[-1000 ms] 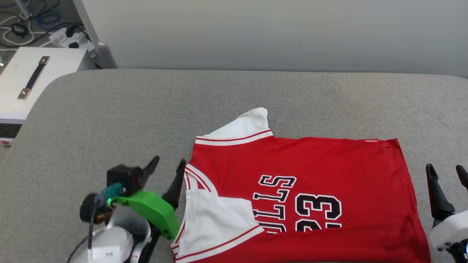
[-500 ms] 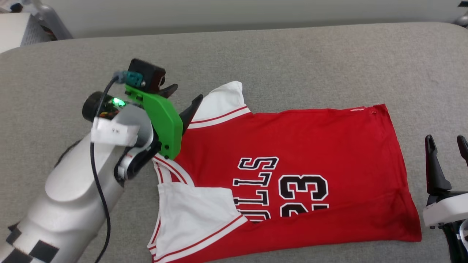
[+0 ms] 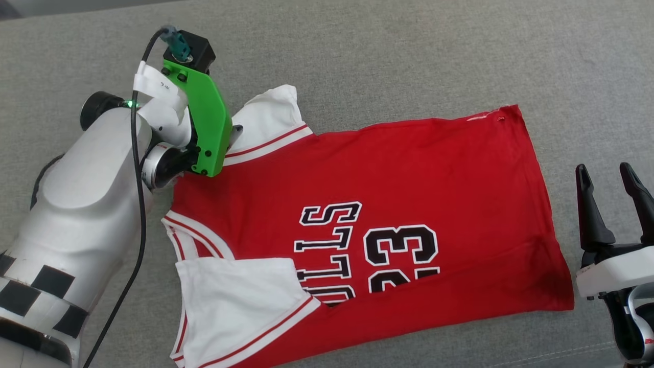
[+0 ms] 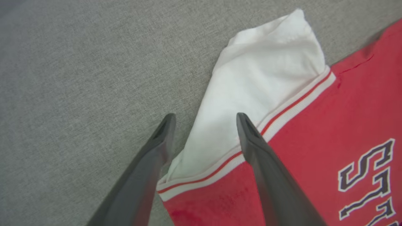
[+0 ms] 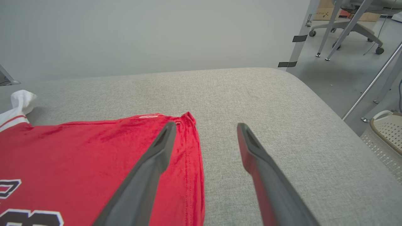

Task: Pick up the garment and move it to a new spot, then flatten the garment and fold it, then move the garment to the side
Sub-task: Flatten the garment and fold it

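Straddling the sleeve [image 4: 257, 78]: left gripper [image 4: 204, 115], jaws open either side of it, likely to fold the garment's far side inward.
Right gripper [image 3: 603, 166]: jaws open, empty, hem just beside them, idle.

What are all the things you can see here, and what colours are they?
jersey: one, red with white sleeves and a black 23, lying partly folded on the padded surface
padded surface: one, grey, under the jersey
wall: one, pale grey, behind the padded surface
office chair: one, grey wheeled base, on the floor past the surface's corner
basket: one, white with small holes, on the floor beside the surface
left arm: one, silver with a green bracket, reaching over the jersey's shoulder
left gripper: one, dark fingers, open, over the edge of the far white sleeve
right gripper: one, dark fingers, open, beside the jersey's hem
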